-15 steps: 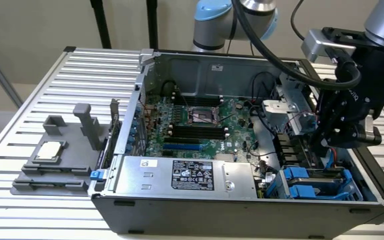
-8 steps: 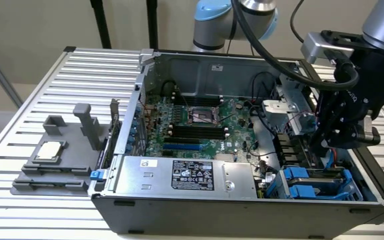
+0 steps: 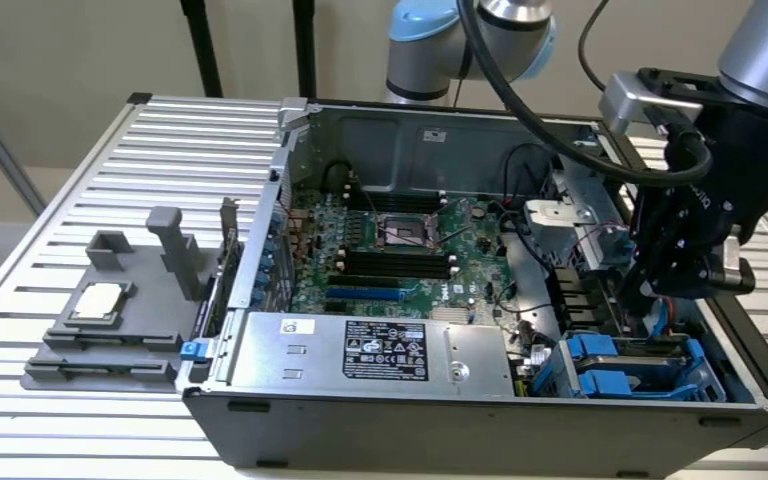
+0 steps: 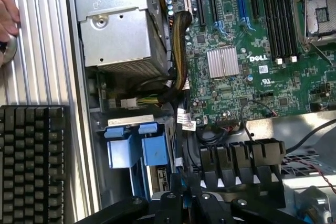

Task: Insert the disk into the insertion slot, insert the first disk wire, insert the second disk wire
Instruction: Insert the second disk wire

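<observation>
Motherboard (image 4: 252,51): white "DELL" beside the heatsink | Power supply (image 4: 118,30): certification marks on the black-and-white label, possibly a UL mark, remaining print unreadable | Power supply label in the exterior view: print unreadable

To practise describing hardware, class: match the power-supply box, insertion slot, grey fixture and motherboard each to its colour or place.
Things:
1 power-supply box
2 insertion slot
3 grey fixture
4 motherboard

Descriptions:
A green board
B on the slatted table, outside the case
C silver, black-and-white label
D blue rails

Pairs: 1-C, 2-D, 3-B, 4-A
</observation>
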Motion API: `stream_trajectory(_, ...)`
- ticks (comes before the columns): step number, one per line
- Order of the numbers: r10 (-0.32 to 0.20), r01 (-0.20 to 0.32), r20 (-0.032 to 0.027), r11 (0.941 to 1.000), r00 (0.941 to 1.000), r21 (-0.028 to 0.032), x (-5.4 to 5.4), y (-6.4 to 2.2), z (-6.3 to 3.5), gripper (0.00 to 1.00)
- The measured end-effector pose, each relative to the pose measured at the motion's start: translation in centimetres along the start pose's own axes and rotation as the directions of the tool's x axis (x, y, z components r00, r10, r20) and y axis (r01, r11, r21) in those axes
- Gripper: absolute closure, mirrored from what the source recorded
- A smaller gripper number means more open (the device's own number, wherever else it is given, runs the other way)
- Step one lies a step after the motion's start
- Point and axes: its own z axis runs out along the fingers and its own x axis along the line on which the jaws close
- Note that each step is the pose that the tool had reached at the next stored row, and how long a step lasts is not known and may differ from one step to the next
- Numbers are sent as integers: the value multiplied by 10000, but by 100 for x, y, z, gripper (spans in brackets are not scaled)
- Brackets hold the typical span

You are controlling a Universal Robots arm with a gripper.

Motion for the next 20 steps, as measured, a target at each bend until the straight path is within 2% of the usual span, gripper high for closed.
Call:
stream_trajectory(5, -86, 86, -2, 10000, 10000, 8, 11, -4, 32, 84)
stream_trajectory(11, -185, 185, -2, 9998, 9998, 16, 80, -22, 52, 84)
stream_trajectory(20, -211, 211, 40, 9998, 9998, 12, 152, -47, 102, 84)
